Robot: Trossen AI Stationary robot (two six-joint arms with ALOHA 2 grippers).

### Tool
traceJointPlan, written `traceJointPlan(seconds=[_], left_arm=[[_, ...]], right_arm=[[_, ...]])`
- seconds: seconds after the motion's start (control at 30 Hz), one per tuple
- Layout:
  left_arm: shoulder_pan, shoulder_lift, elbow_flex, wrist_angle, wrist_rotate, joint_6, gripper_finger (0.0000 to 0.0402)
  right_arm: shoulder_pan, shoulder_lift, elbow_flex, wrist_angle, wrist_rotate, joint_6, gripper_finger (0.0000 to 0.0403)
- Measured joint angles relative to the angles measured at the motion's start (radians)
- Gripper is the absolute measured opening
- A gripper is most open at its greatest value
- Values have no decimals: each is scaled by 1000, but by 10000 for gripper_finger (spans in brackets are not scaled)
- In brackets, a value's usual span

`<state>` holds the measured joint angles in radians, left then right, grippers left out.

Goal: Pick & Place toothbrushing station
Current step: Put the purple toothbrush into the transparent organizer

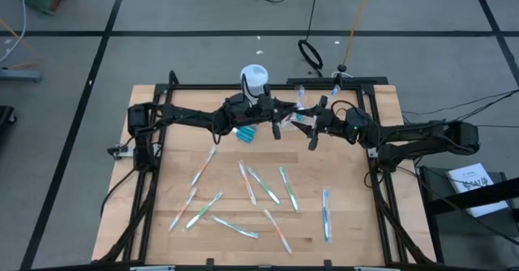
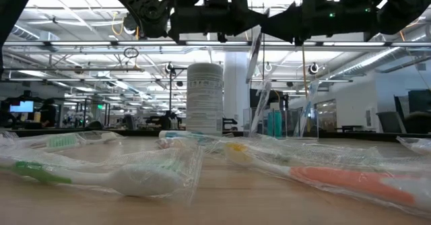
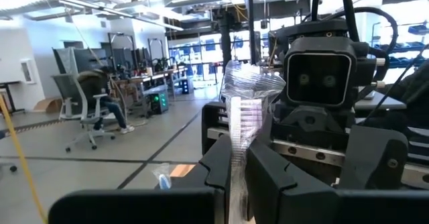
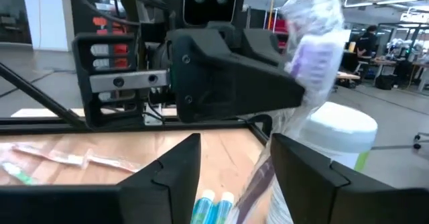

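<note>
My left gripper (image 1: 277, 125) (image 3: 238, 157) is shut on a toothbrush in a clear wrapper (image 3: 240, 110), with purple bristles, above the table's far middle. The brush also shows in the right wrist view (image 4: 315, 56) and the low view (image 2: 256, 63). My right gripper (image 1: 312, 133) (image 4: 234, 163) faces it, open. The wrapper's lower end (image 4: 258, 184) hangs near its fingers; I cannot tell whether they touch. Several wrapped toothbrushes (image 1: 268, 186) lie flat on the table. Small blue tubes (image 1: 245, 133) lie below the left gripper. I can make out the clear cup in the low view. My left gripper pinches the wrapped toothbrush just below its bristle head (image 3: 236, 147) between its two fingers. The fingers come about level from the table's left side and lie across the brush. The brush stands roughly upright, head up, its handle hanging below, clear of the table.
A white canister (image 1: 254, 78) (image 2: 204, 97) stands at the far edge behind the left gripper. Black frame rails (image 1: 154, 182) run along the table's sides. Wrapped toothbrushes (image 2: 101, 168) lie close to the near edge. A person sits in a chair (image 3: 100, 110) in the room beyond.
</note>
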<state>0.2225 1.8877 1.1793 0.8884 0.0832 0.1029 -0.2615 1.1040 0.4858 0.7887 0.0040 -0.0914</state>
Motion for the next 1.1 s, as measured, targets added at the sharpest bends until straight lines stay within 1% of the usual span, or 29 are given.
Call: traceJointPlan(seconds=[0.13, 0.2, 0.33, 0.37, 0.5, 0.67, 0.8, 0.93, 1.0, 1.1], left_arm=[[0, 0, 0, -1, -14, 4, 31], [0, 0, 0, -2, -22, 4, 31], [-1, 0, 0, -3, -31, 4, 31], [-1, 0, 0, -3, -31, 4, 31], [-3, 0, 0, 1, -32, 4, 31], [-11, 0, 3, 4, -28, 4, 31], [-22, 0, 14, 5, -28, 29, 31], [-27, 0, 21, 4, -28, 35, 31], [-28, 0, 21, 1, -31, 42, 31], [-28, 0, 21, -12, -32, 49, 31]], right_arm=[[0, -24, 0, -29, 24, -4, 167], [0, -47, 0, -72, 31, -2, 165], [-1, -89, 0, -148, 130, -3, 165], [-2, -94, 0, -152, 137, -3, 165], [-2, -94, 0, -123, 101, 30, 164], [-10, -64, 0, -91, 100, 50, 164], [-15, -9, 0, -9, 74, 52, 164], [-15, 49, 0, 73, 76, 21, 164], [-15, 57, 0, 82, 77, -1, 159], [-15, 54, 0, 81, 74, -6, 137]])
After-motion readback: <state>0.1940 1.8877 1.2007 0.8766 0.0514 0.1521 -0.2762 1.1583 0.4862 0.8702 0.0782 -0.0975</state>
